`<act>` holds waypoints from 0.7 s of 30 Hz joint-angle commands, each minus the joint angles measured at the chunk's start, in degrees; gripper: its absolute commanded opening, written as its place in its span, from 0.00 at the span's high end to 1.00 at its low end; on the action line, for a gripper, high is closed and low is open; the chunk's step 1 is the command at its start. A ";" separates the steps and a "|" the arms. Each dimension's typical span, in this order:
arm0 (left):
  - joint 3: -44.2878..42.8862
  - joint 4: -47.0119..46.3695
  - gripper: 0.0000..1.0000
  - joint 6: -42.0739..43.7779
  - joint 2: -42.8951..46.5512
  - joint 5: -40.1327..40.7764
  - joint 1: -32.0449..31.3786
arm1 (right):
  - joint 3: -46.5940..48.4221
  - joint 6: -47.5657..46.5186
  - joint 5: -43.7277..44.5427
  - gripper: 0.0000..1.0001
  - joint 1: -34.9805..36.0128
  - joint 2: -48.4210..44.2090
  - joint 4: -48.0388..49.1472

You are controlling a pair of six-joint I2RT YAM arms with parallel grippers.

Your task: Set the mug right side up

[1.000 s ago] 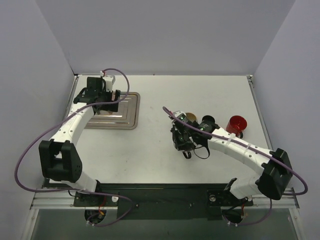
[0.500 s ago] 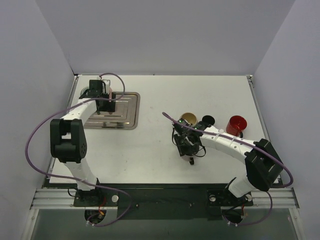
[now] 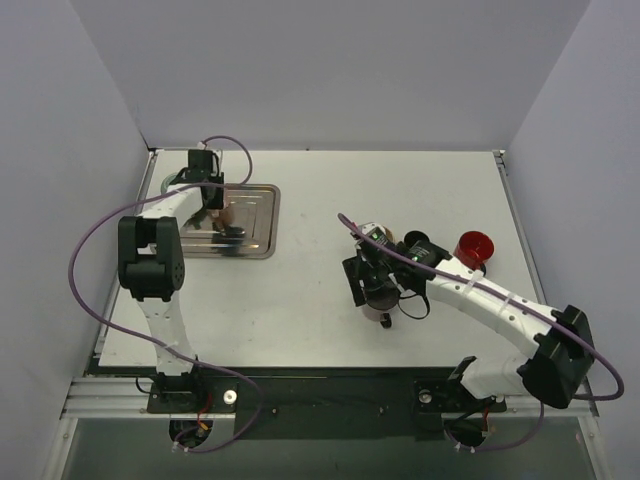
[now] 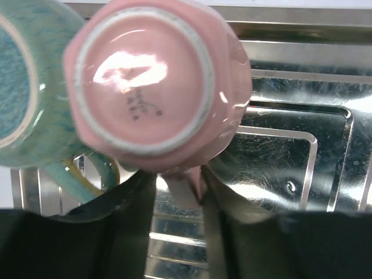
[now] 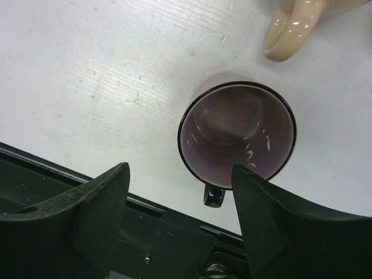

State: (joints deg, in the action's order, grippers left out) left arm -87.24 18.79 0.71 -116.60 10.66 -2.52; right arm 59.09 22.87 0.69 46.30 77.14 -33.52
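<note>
Pink mug (image 4: 157, 87) inverted — left hand (image 4: 177, 187) gripping, tray (image 4: 290, 157) beneath

A white counter (image 3: 320, 190) stood boxed in on three sides by plain, pale lilac-grey walls: a back wall (image 3: 330, 70), a left wall (image 3: 50, 180) and a right wall (image 3: 600, 150), each meeting the counter's edges. Soft, even light fell from above and cast only faint shadows. Seen close in the right wrist view, the counter's surface carried fine streaks and small scuffs. A metal rail (image 3: 320, 400) ran along the near edge.
</note>
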 commanded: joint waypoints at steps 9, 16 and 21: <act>0.31 3.08 1.00 -6.15 8.64 -16.57 1.29 | 5.51 1.03 6.08 0.28 1.68 -14.56 -3.15; 0.41 9.50 1.00 -16.69 25.43 -52.02 0.60 | -4.76 4.88 -6.38 0.12 3.62 -24.93 32.32; -0.91 9.96 1.00 -23.47 33.62 -66.53 -4.58 | -3.90 8.14 -6.67 0.12 4.67 -21.61 51.05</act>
State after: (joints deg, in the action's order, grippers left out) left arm -84.01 32.10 -14.83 -92.55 -34.11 -2.96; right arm 54.74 27.27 -3.29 50.00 52.29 -5.15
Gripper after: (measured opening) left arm 0.256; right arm 0.883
